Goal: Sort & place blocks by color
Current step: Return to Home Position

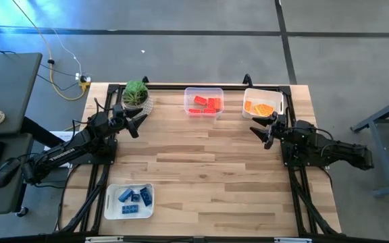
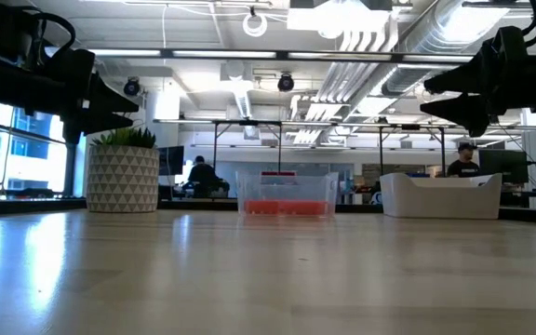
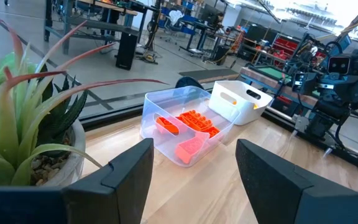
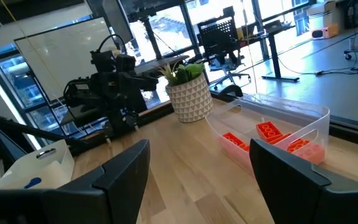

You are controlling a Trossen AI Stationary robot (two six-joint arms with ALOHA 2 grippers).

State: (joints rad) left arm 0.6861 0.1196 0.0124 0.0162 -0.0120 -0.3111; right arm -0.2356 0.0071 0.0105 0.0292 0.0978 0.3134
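The blocks lie sorted in three trays. Red blocks (image 1: 206,103) fill a clear tray at the far edge, also seen as red blocks (image 3: 191,124) and red blocks (image 4: 266,134). Orange blocks (image 1: 261,107) sit in a white tray at the far right. Blue blocks (image 1: 133,196) rest in a white tray at the near left. My left gripper (image 1: 137,125) hovers open beside the potted plant, above the table's far left. My right gripper (image 1: 261,131) hovers open just near of the orange tray. Both hold nothing.
A green potted plant (image 1: 136,96) in a patterned pot stands at the far left corner, close to my left gripper. The wooden table (image 1: 201,169) lies bare across its middle. A desk with keyboard and mouse stands off the left edge. People sit in the room beyond.
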